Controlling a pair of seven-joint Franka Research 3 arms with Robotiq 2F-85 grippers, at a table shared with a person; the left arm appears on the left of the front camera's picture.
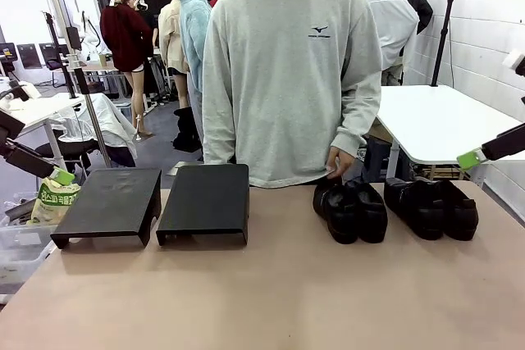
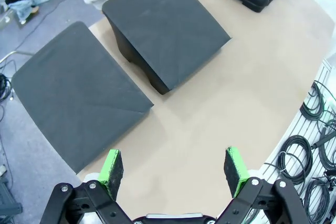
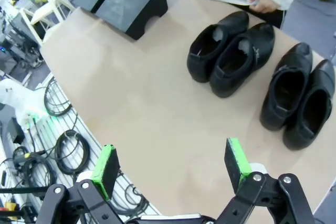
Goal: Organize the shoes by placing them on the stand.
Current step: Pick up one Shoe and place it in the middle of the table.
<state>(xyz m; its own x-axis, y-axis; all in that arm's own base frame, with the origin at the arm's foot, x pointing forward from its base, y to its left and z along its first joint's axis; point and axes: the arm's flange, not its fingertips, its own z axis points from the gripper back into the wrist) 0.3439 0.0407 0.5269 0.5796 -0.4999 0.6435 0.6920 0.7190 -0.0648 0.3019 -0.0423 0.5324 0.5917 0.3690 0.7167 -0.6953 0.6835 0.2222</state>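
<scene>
Left gripper (image 2: 173, 167) wide open and empty by the table's (image 1: 287, 301) left edge, right gripper (image 3: 170, 167) likewise by its right edge, stand (image 1: 205, 198) at far left edge, four shoes (image 1: 354, 212) paired at far right edge, person's hand (image 1: 338, 163) perhaps touching one.

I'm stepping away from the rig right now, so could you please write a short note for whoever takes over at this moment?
Left gripper: jaws open, empty, above the table beside the stand.
Right gripper: jaws open, empty, above the table edge near the shoes.
Stand: two black units side by side on the robot's left half of the table, tops bare.
Shoes: middle pair and right-hand pair, all four standing on the table. The person's hand is close behind the middle pair.
Done: nothing placed yet.
Left: all four shoes go onto the stand.
</scene>
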